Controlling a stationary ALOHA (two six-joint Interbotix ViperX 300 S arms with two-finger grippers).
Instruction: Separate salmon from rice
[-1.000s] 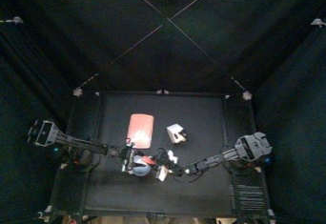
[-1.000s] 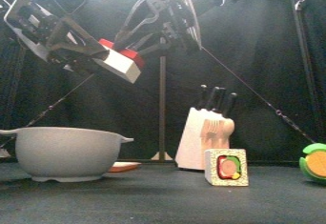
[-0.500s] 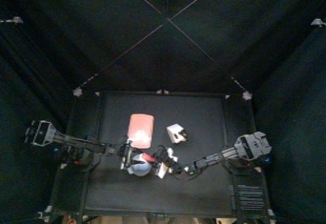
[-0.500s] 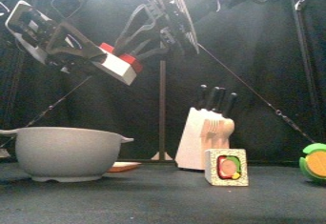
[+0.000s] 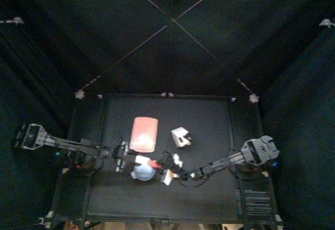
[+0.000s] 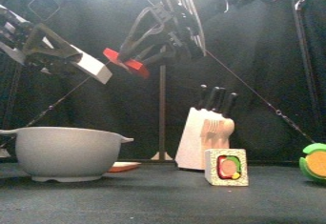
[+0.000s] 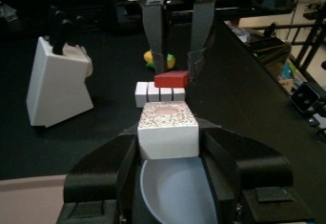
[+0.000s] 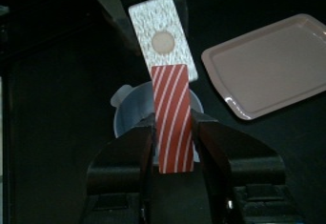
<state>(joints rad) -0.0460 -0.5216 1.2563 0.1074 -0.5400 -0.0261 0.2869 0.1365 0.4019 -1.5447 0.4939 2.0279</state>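
My left gripper (image 6: 79, 64) is shut on the white rice block (image 6: 91, 68) and holds it high above the grey bowl (image 6: 64, 152). My right gripper (image 6: 137, 56) is shut on the red striped salmon slab (image 6: 126, 62), just to the right of the rice with a small gap between them. In the left wrist view the rice (image 7: 166, 131) sits between my jaws over the bowl (image 7: 178, 192), and the salmon (image 7: 171, 79) is beyond it. In the right wrist view the salmon (image 8: 173, 113) is between my jaws, with the rice (image 8: 159, 32) past its far end.
A white knife block (image 6: 204, 134) stands mid-table, with a sushi roll (image 6: 227, 166) in front of it and a green and orange piece (image 6: 315, 160) at the far right. A pink tray (image 5: 144, 132) lies behind the bowl; it also shows in the right wrist view (image 8: 268, 66).
My left gripper has moved left with the rice block, and the salmon has stayed in my right gripper. The two pieces were joined and now stand apart.
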